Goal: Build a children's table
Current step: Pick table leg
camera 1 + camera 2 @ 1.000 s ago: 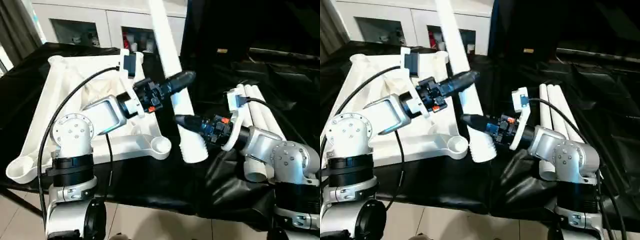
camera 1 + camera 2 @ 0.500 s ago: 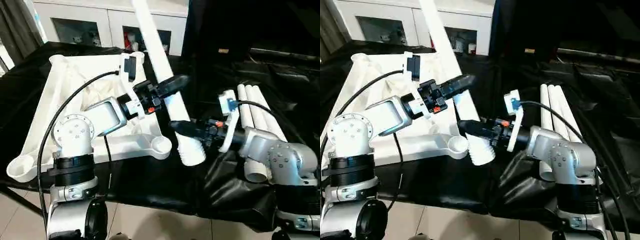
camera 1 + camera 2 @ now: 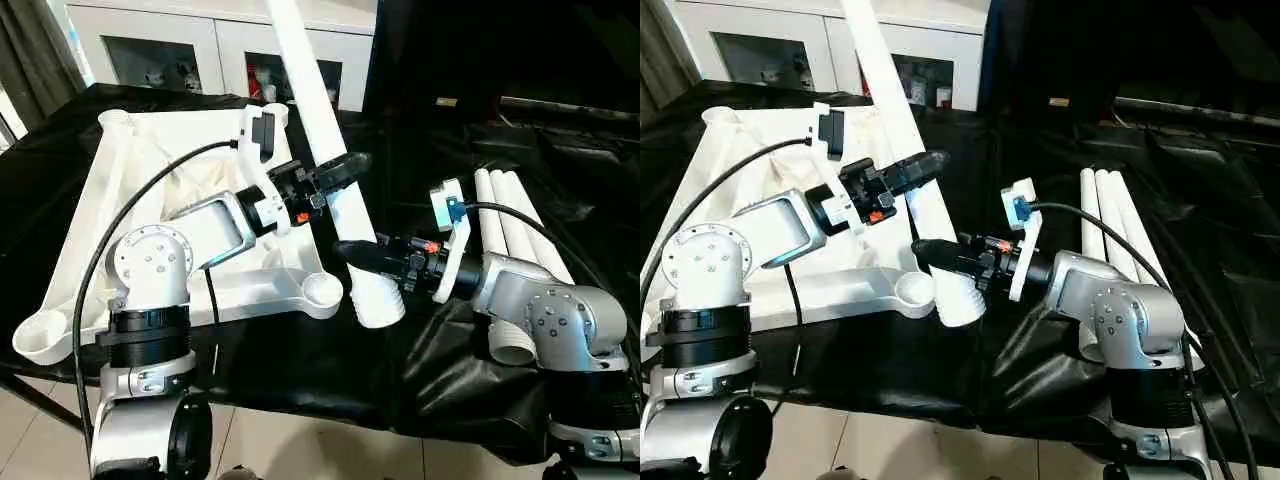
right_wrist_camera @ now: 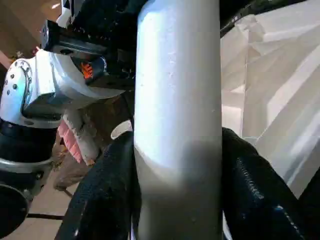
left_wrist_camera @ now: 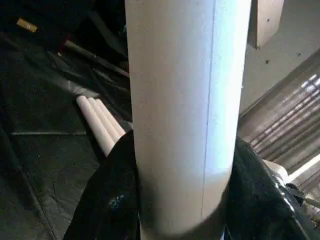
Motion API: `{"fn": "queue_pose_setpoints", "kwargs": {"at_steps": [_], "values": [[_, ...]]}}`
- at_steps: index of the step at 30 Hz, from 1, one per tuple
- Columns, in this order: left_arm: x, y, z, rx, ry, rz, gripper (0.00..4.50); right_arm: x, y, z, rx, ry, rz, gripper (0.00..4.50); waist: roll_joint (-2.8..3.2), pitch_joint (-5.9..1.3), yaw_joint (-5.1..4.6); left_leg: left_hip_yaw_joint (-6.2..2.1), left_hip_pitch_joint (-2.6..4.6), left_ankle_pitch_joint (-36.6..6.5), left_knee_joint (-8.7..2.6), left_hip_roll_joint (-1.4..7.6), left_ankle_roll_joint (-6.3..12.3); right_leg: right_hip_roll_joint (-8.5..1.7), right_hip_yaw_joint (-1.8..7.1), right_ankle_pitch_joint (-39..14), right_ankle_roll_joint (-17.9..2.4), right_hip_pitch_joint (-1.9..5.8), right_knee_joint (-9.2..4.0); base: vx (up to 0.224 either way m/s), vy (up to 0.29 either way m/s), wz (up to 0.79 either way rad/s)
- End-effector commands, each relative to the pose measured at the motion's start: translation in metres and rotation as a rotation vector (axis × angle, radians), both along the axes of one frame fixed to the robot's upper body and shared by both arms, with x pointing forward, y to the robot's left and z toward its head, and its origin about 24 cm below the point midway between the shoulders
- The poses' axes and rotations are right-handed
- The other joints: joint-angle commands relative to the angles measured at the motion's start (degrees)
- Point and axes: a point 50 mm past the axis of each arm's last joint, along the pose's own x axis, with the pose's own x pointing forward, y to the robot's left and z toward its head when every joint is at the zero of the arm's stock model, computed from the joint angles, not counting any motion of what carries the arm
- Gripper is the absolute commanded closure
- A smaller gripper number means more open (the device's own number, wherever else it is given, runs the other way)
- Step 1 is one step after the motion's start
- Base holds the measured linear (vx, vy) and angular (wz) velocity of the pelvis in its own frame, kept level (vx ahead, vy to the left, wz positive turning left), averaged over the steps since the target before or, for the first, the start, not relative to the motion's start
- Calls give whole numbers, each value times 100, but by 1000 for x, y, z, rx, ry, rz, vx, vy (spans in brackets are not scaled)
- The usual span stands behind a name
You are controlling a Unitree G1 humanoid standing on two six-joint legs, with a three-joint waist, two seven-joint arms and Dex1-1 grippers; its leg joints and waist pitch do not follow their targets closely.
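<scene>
One tabletop (image 3: 170, 190) lies underside up on the black-draped surface (image 3: 300, 360). Four legs: three (image 3: 515, 225) lie side by side at right, one leg (image 3: 330, 150) tilts up, its top cut off. Left tool (image 3: 340, 175) and right tool (image 3: 362, 258) are both clamped on it, near a corner socket (image 3: 322, 290).

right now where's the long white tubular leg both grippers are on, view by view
Left eye: long white tubular leg slants from top centre to its ribbed end beside the tabletop's round corner socket.
Right eye: same slant, left of centre.
Left wrist: upright column, centre.
Right wrist: upright column, centre.
Shared landmark: three spare white legs.
</scene>
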Motion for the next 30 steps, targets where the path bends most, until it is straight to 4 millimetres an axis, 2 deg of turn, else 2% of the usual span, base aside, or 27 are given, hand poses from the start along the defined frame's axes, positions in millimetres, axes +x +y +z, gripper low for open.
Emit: {"fn": "queue_pose_setpoints", "kwargs": {"at_steps": [1,6,10,11,16,23,30], "values": [[0,-3,8,33,-55,-10,265,5,-2,5,2,-8,-33,185,-8,-440,-5,-37,-13,388,-374,221,230,-434,301,-372,-1083,414,-368,0,0,0],[-5,-3,12,92,-121,-88,265,6,-3,11,-4,-39,-32,146,-11,-446,-2,-37,-15,442,-378,218,199,-438,306,-254,-1082,426,-343,0,0,0],[-10,-3,15,119,-175,-159,265,1,-5,16,-30,-46,46,144,-8,-439,3,-33,-13,398,-378,215,202,-430,309,-260,-1078,430,-344,0,0,0],[-11,-3,18,119,-192,-185,265,-1,-6,18,-41,-41,86,144,12,-435,0,-33,-11,370,-380,220,189,-435,310,-276,-1089,427,-343,0,0,0],[-15,-5,24,112,-235,-259,266,-6,-8,19,-90,-21,194,144,-10,-440,0,-30,-15,335,-371,220,171,-435,307,-304,-1128,444,-345,0,0,0],[-18,-9,25,103,-256,-308,266,-11,-2,12,-170,-24,286,144,-47,-445,8,-26,-34,370,-360,222,179,-447,314,-307,-1144,456,-337,0,0,0],[-20,-11,23,119,-265,-342,266,-10,1,10,-183,-29,325,144,-50,-451,14,-31,-31,409,-357,230,205,-449,309,-291,-1172,446,-317,0,0,0]]}}
